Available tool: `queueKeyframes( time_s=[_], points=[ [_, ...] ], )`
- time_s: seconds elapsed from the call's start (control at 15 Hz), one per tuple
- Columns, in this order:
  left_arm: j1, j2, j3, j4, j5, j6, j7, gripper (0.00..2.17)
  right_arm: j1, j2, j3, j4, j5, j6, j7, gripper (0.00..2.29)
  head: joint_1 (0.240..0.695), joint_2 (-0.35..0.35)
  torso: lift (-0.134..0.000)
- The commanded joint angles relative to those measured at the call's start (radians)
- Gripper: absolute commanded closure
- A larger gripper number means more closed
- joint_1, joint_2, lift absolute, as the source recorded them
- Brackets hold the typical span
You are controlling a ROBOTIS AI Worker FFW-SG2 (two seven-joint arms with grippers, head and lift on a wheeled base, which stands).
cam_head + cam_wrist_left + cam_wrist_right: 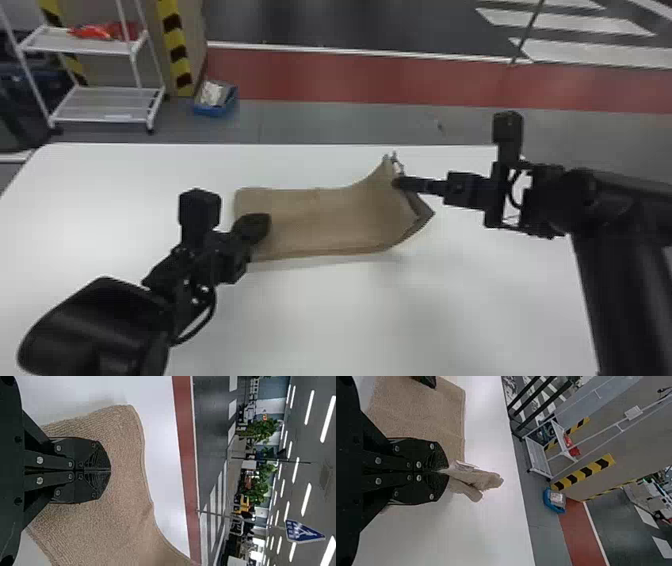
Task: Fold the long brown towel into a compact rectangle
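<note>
the towel lies in the middle of the surface, its long way running from left to right. its left end rests flat, while the far corner at the right end is drawn up into a peak towards the far edge of the surface. below that peak, on the right, another layer shows under the top one, dark in the shade, and comes to a point at the side. the right hand comes in from the right and is clenched on that raised corner; in the right wrist view a bunched bit of cloth sticks out past its fingertips in soft folds. the left hand comes in from the near left and sits over the left part of the towel, its fingers pressed together; in the left wrist view they meet flush along the middle, with cloth spread out around them and none seen pinched between. i cannot tell whether they touch the cloth. beyond the surface, a white cart stands at the far left with a red thing on its upper shelf, and a blue bin with pale stuff in it sits on the floor near the cart.
</note>
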Motion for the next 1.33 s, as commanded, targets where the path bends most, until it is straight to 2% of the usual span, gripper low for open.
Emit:
queueKeyframes(
  time_s=[0.0, 0.2, 0.47, 0.8, 1.0, 1.13, 1.27],
  points=[
    [-0.008, -0.009, -0.01, 0.011, -0.011, 0.011, 0.004, 1.92, 0.002, 0.0, 0.0, -0.059, -0.02, 0.053, -0.001, 1.48, 0.695, -0.123, -0.128],
    [-0.008, -0.013, -0.024, 0.014, -0.031, 0.042, 0.004, 1.92, -0.01, 0.004, 0.0, -0.111, -0.054, 0.127, -0.005, 1.48, 0.695, -0.115, -0.128],
    [-0.014, -0.027, -0.035, 0.027, -0.019, 0.091, 0.004, 1.92, -0.05, 0.04, -0.002, -0.114, -0.063, 0.148, -0.016, 1.48, 0.695, -0.102, -0.128],
    [-0.013, -0.036, -0.058, 0.027, -0.019, 0.1, 0.004, 1.92, -0.09, 0.113, 0.031, -0.09, -0.052, 0.16, -0.032, 1.48, 0.695, -0.089, -0.128],
    [-0.01, -0.036, -0.062, 0.021, -0.018, 0.106, 0.004, 1.92, -0.105, 0.159, 0.069, -0.065, -0.014, 0.164, -0.042, 1.48, 0.695, -0.072, -0.128],
    [-0.003, -0.035, -0.061, 0.019, -0.015, 0.113, 0.004, 1.92, -0.107, 0.181, 0.089, -0.044, 0.0, 0.154, -0.042, 1.48, 0.695, -0.051, -0.128],
    [0.001, -0.033, -0.058, 0.019, -0.013, 0.113, 0.003, 1.92, -0.107, 0.188, 0.103, -0.019, -0.001, 0.154, -0.045, 1.48, 0.695, -0.037, -0.128]
  ],
)
